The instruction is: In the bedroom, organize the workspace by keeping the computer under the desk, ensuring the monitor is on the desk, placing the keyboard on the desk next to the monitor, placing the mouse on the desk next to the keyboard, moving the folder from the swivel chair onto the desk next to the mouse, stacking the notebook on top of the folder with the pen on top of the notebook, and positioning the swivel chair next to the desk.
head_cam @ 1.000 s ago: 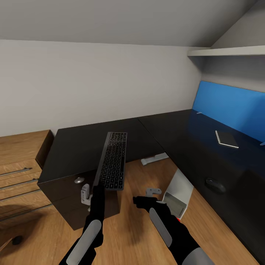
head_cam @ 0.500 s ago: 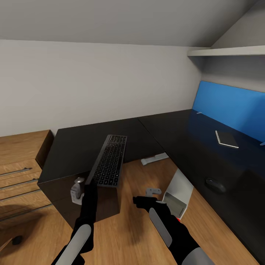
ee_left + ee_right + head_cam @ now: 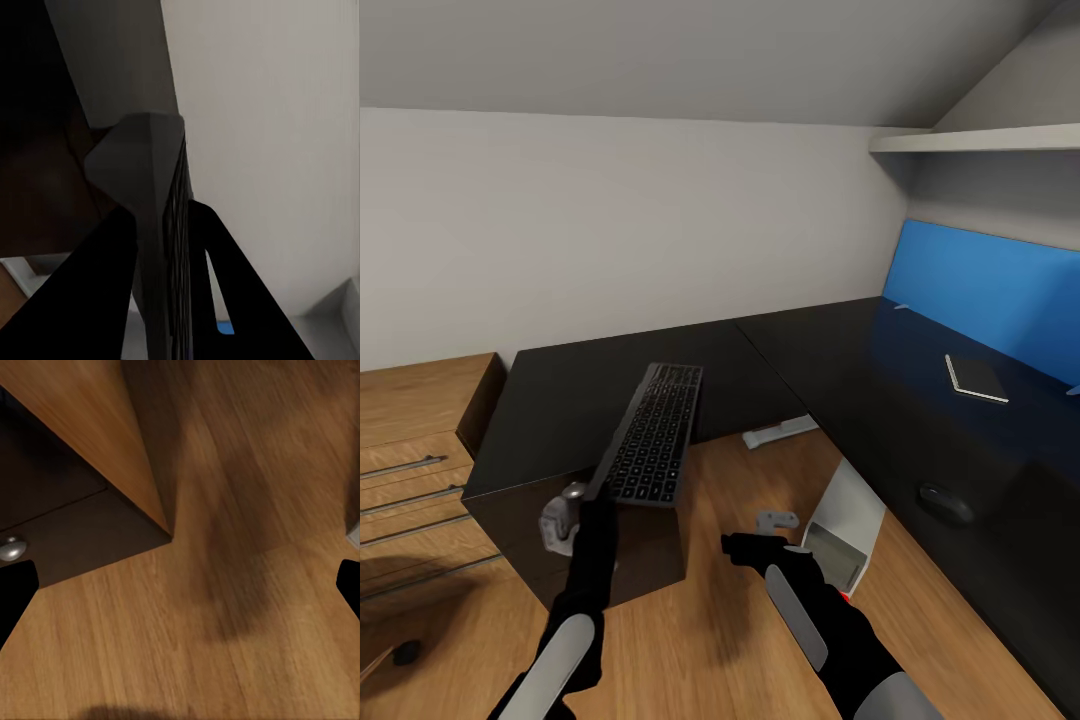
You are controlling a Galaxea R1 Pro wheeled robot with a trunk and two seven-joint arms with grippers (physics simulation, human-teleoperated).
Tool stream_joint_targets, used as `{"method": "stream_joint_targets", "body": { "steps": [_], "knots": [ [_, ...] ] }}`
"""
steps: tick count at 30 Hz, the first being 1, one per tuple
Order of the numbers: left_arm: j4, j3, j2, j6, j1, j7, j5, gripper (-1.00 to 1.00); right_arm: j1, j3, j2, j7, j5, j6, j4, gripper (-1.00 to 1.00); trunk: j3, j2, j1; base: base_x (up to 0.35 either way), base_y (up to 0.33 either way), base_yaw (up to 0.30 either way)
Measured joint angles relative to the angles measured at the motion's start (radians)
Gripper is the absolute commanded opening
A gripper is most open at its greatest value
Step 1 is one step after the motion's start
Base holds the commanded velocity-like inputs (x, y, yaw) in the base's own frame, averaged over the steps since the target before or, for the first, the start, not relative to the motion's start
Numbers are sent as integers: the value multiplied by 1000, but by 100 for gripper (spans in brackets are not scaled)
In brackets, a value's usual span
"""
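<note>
Now the left gripper is closed on the near end of the keyboard, holding it tilted above the desk corner. Right gripper hangs spread over the floor, empty.

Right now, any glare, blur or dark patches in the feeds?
Head view: sharp; desk top glossy, mirroring the blue panel. Left wrist view: keyboard close and blurred, one side near black. Right wrist view: soft shadow on the floor.

A wooden drawer unit with metal handles stands against the pale wall, on the wood floor.
</note>
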Motion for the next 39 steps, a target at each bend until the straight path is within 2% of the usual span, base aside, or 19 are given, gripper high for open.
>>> {"method": "stream_joint_targets", "body": {
  "steps": [3, 4, 6, 7, 8, 10, 11, 13, 14, 15, 16, 18, 19, 21, 26, 28, 33, 37, 39],
  "knots": [
    [-11, 5, 7, 2, 15, 3, 3, -100, 0, 0, 0, 1, 0, 0, 0, 100, 0, 0, 0, 0, 0, 0],
    [-26, 6, 25, 17, 24, 15, 13, -100, 0, 0, 0, 1, 0, 1, 0, 100, 0, 0, 0, 0, 0, 0],
    [-53, 10, 69, 79, 28, 34, -10, -100, 0, 0, 0, 1, -1, 2, 0, 100, 0, 0, 0, 0, 0, 0],
    [-69, 10, 87, 112, 27, 43, 6, -100, 1, 0, 0, 1, -1, 3, 0, 100, 0, 0, 0, 0, 0, 0],
    [-83, 32, 116, 190, 19, 51, 27, -100, 3, 0, -1, 1, -1, 3, 0, 100, 0, 0, 0, 0, 0, 0],
    [-86, 49, 137, 284, 4, 49, 46, -100, 6, 0, -2, 2, -1, 3, 1, 100, 0, 0, 0, 0, 0, 0],
    [-68, 83, 150, 382, -16, 34, 64, -100, 13, 1, -3, 2, -2, 3, 3, 100, 0, 0, 0, 0, 0, 0],
    [-68, 116, 158, 495, -37, 14, 80, -100, 25, 1, -6, 2, -1, 3, 3, 100, 0, 0, 0, 0, 0, 0],
    [-69, 154, 163, 602, -62, -1, 88, -100, 38, 1, -13, 2, -1, 3, 3, 100, 0, 0, 0, 0, 0, 0],
    [-70, 180, 164, 662, -77, -7, 89, -100, 45, 1, -18, 2, -1, 4, 3, 100, 0, 0, 0, 0, 0, 0],
    [-69, 232, 166, 765, -106, -11, 96, -100, 57, 0, -31, 2, -1, 5, 2, 100, 0, 0, 0, 0, 0, 0],
    [-70, 284, 169, 853, -134, -8, 109, -100, 65, 1, -51, 3, -2, 6, 0, 100, 0, 0, 0, 0, 0, 0],
    [-71, 329, 172, 922, -154, -2, 122, -100, 71, 4, -74, 5, -1, 9, -4, 100, 0, 0, 0, 0, 0, 0],
    [-71, 378, 179, 1020, -180, 5, 132, -100, 83, 22, -110, 6, -2, 19, -13, 100, 0, 0, 0, 0, 0, 0],
    [-61, 425, 199, 1274, -247, 15, 138, -100, 159, 89, -192, 31, -5, 65, -93, 100, 0, 0, 0, 0, 0, 0],
    [-58, 446, 204, 1326, -262, 16, 139, -100, 213, 105, -224, 50, -5, 92, -147, 100, 0, 0, 0, 0, 0, 0],
    [-60, 495, 214, 1416, -270, 8, 156, -100, 314, 119, -271, 68, -3, 118, -204, 100, 0, 0, 0, 0, 0, -51],
    [-60, 540, 216, 1486, -270, 4, 167, -100, 342, 122, -319, 87, -8, 122, -217, 100, 0, 0, 0, 0, 0, -200],
    [-60, 548, 216, 1499, -270, 4, 169, -100, 347, 122, -328, 104, -9, 120, -215, 100, 0, 0, 0, 0, 0, -129]
  ]
}}
